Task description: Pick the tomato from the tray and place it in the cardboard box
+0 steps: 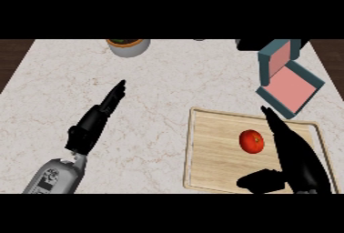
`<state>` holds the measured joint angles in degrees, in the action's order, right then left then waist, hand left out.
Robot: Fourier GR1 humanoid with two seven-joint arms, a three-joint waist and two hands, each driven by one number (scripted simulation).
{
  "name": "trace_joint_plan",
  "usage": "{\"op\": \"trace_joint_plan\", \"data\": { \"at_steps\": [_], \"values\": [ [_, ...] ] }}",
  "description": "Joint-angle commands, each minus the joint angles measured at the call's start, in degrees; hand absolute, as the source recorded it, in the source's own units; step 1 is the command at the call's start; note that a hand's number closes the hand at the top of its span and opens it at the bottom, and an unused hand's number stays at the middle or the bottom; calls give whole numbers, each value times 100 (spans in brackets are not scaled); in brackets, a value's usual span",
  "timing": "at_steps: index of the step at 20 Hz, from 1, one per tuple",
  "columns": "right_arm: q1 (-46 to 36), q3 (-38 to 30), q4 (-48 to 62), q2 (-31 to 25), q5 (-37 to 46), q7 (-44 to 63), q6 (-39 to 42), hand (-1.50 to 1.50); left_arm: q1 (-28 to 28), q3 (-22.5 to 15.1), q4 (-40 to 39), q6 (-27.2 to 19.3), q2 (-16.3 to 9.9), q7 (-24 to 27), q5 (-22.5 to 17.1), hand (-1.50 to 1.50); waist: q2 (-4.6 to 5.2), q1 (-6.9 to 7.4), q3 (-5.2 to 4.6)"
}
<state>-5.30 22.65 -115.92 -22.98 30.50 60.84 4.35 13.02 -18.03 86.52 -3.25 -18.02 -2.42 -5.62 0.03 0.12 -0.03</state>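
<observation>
A red tomato [252,141] lies on the wooden tray [211,150] at the lower right. My right hand [295,154] hovers over the tray just right of the tomato, fingers straight and pointing away, thumb [259,181] spread toward the tray's front; it is open and holds nothing. The box [289,84], teal outside with a pink inside and a raised flap, sits beyond the tray at the upper right. My left hand [97,120] rests open over the counter at the left, fingers stretched toward the far side.
A grey pot with a plant [128,46] stands at the far edge, left of centre. A dark object [252,44] shows behind the box. The marble counter [168,86] spreads between the hands; dark wood borders it at both far corners.
</observation>
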Motion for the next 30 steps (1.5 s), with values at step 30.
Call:
{"op": "trace_joint_plan", "data": {
  "at_steps": [30],
  "values": [
    [212,-643,2264,1347,1096,-1444,483,-150,-255,885,532,1008,829,-548,851,0,-5,-7,4]
  ]
}}
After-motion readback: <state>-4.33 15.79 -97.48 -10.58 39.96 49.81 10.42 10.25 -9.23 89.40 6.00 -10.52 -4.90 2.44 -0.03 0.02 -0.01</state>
